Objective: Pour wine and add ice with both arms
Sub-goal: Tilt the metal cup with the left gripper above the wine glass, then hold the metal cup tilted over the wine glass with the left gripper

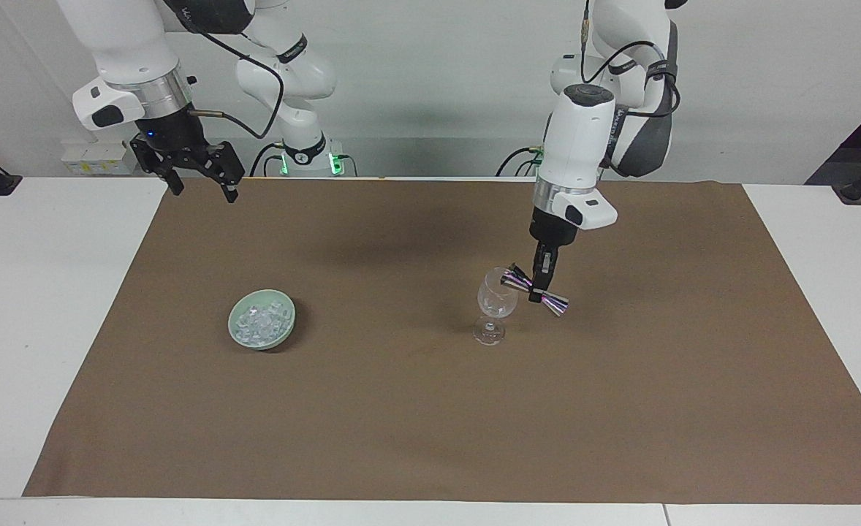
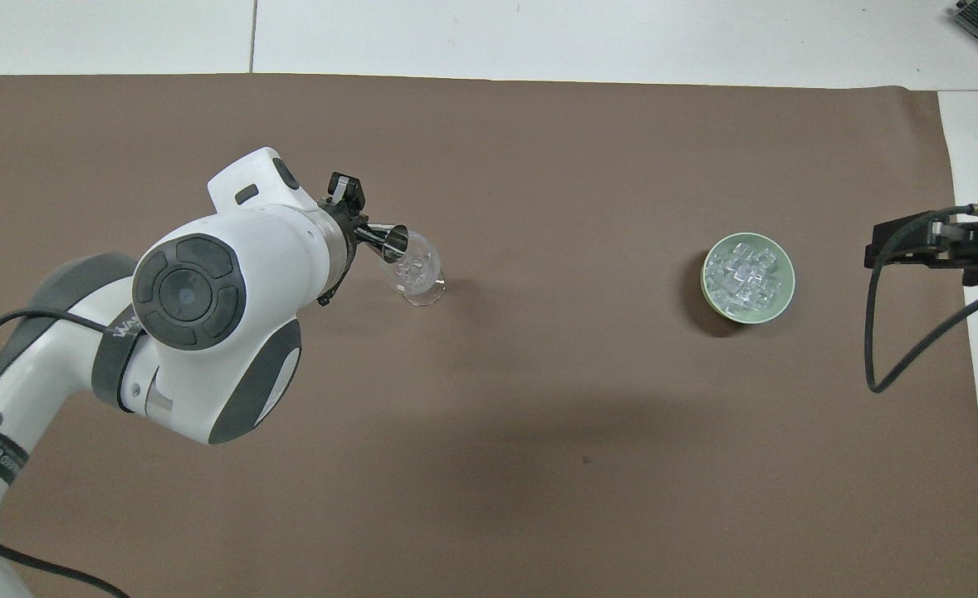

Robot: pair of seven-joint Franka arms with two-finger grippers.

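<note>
My left gripper [image 1: 542, 292] pinches a shiny double-ended metal jigger [image 1: 536, 290], tipped over the clear stemmed glass [image 1: 494, 307]. My right gripper [image 1: 200, 184] waits, jaws spread. The heap of clear ice cubes [image 1: 261, 321] lies in a pale green bowl [image 1: 262, 319], toward my right arm's end.

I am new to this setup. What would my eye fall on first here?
First, the left end effector shut on a shiny metal double-cone jigger, tilted over the clear stemmed glass. Then the pale green bowl of clear ice cubes, toward the right arm's end.
</note>
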